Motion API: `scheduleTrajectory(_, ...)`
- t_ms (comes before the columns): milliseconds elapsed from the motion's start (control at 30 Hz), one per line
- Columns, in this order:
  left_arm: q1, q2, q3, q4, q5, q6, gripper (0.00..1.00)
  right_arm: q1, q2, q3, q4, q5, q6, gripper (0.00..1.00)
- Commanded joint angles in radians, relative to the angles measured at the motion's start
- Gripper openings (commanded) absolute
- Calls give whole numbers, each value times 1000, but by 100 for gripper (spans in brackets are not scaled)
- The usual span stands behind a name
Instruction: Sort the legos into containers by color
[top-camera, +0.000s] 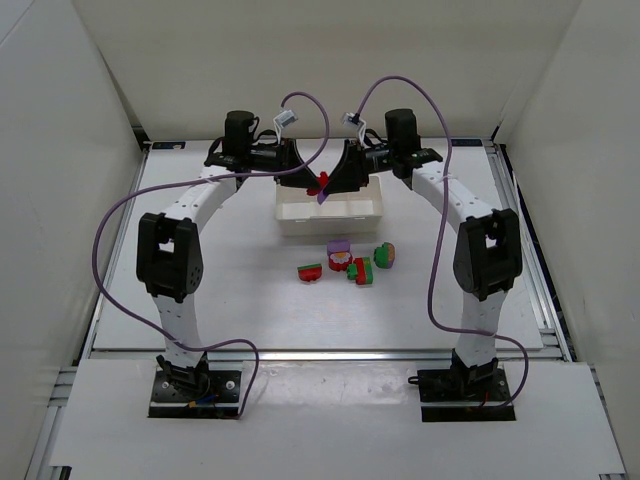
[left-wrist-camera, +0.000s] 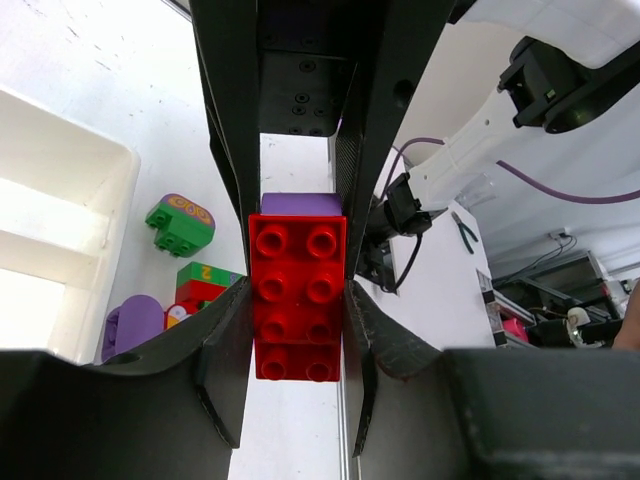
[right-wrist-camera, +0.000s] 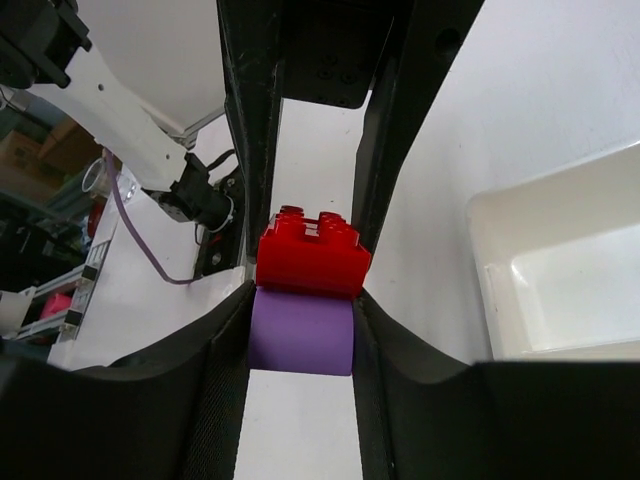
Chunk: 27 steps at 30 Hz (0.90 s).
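A stacked pair of legos hangs in the air over the white tray (top-camera: 330, 222), held from both sides. My left gripper (top-camera: 311, 182) (left-wrist-camera: 297, 340) is shut on the red brick (left-wrist-camera: 297, 295) (top-camera: 322, 180). My right gripper (top-camera: 334, 182) (right-wrist-camera: 301, 345) is shut on the rounded purple brick (right-wrist-camera: 301, 332) (top-camera: 320, 197) joined to it. The purple brick's far end (left-wrist-camera: 300, 203) shows behind the red one in the left wrist view. The red brick (right-wrist-camera: 310, 258) sits just beyond the right fingers.
Several more legos lie on the table in front of the tray: a purple-and-red one (top-camera: 339, 252), a red-green one (top-camera: 310, 271), a green-red stack (top-camera: 361, 270) and a rounded green one (top-camera: 384, 255). The tray's rim (left-wrist-camera: 60, 180) (right-wrist-camera: 500, 290) shows in both wrist views.
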Motion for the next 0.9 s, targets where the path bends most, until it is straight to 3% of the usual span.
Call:
scheduleTrajectory(0, -5, -37, 38, 20, -31, 18, 15, 12, 3, 46, -7, -41, -25, 28)
scheduleTrajectory(67, -5, -37, 38, 17, -46, 24, 15, 12, 5, 54, -9, -43, -17, 16)
scheduleTrajectory(100, -5, -41, 38, 20, -56, 34, 15, 12, 5, 56, -15, -43, -19, 5)
scheduleTrajectory(167, -2, -46, 34, 20, -85, 41, 14, 12, 5, 51, -20, -44, -19, 0)
scheduleTrajectory(567, 100, -138, -55, 26, -307, 83, 12, -68, -56, -10, -131, -64, -137, 0)
scheduleTrajectory(733, 138, -149, -45, -88, -399, 135, 10, -134, -87, -56, -237, -34, -252, 0)
scheduleTrajectory(833, 117, -129, 25, -280, -574, 251, 10, -157, -89, -52, -297, 109, -332, 0)
scheduleTrajectory(867, 106, -123, 38, -341, -623, 309, 10, -165, -89, -49, -297, 240, -332, 0)
